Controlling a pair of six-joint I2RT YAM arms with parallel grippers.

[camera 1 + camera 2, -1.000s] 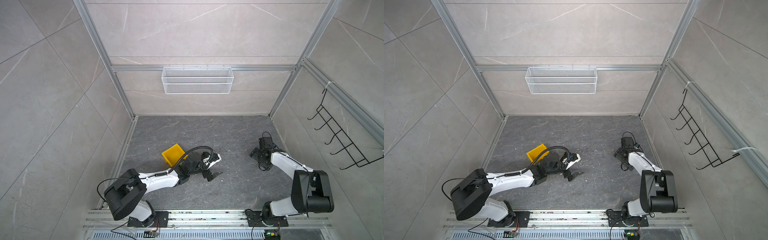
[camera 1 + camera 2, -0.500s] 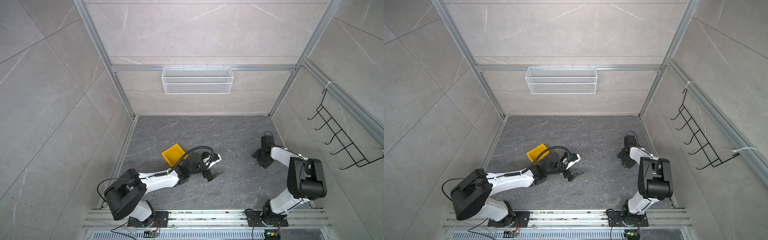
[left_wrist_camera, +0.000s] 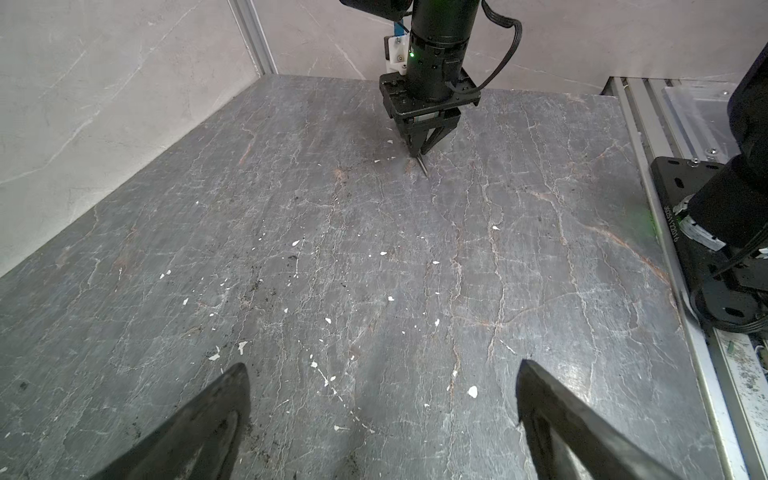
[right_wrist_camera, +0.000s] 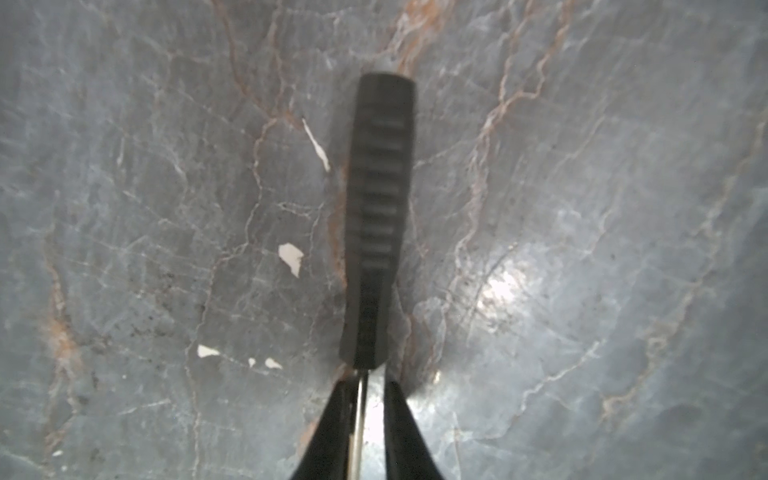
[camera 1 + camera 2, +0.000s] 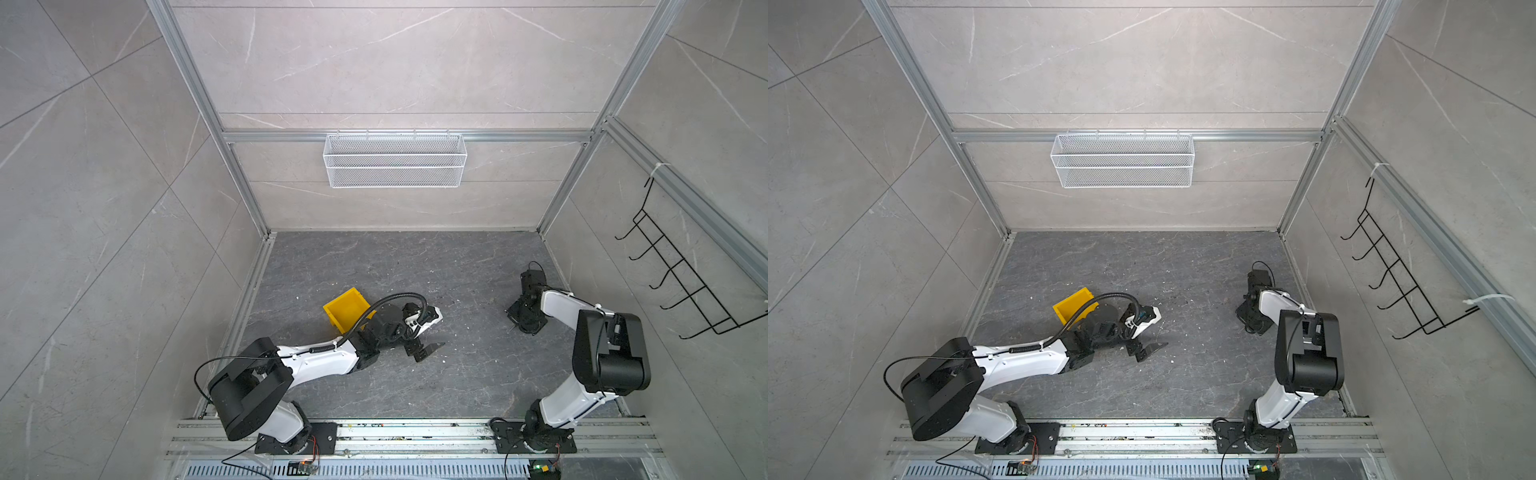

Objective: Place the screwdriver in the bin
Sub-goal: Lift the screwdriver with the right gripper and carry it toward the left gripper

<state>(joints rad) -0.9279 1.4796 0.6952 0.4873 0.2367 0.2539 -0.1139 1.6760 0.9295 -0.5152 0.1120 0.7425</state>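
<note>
Right pincer [image 4: 365,384]: a second earlier you had it gaping; at this entry it was drawing in on the thin metal shaft of the screwdriver [image 4: 380,216], just below the black ribbed handle. Grasp: not yet taken, the fingers still closing around the shaft

Screwdriver, position: flat on the grey floor [image 5: 457,374] at the right side of the cell, with the handle pointing away from the fingers. By the look of it, not yet lifted

Bin [image 5: 347,309]: yellow, on the floor left of middle, partly behind your left arm's wrist and well apart from the screwdriver. Nothing was seen in the part that showed

Left pincer [image 3: 382,363]: released, fingers spread wide, well above bare floor near the bin. It was unchanged over the same second

Meaning for the task: pick-up was the step in hand, and the closing marked its turn from reach to hold. Remaining for you: finish closing, lift, carry across the floor to the bin, let go over it

Risk noted: with a hold on so slim a shaft and the heavier handle hanging out to one side, the tool could have swung or slipped as you raised it
</note>
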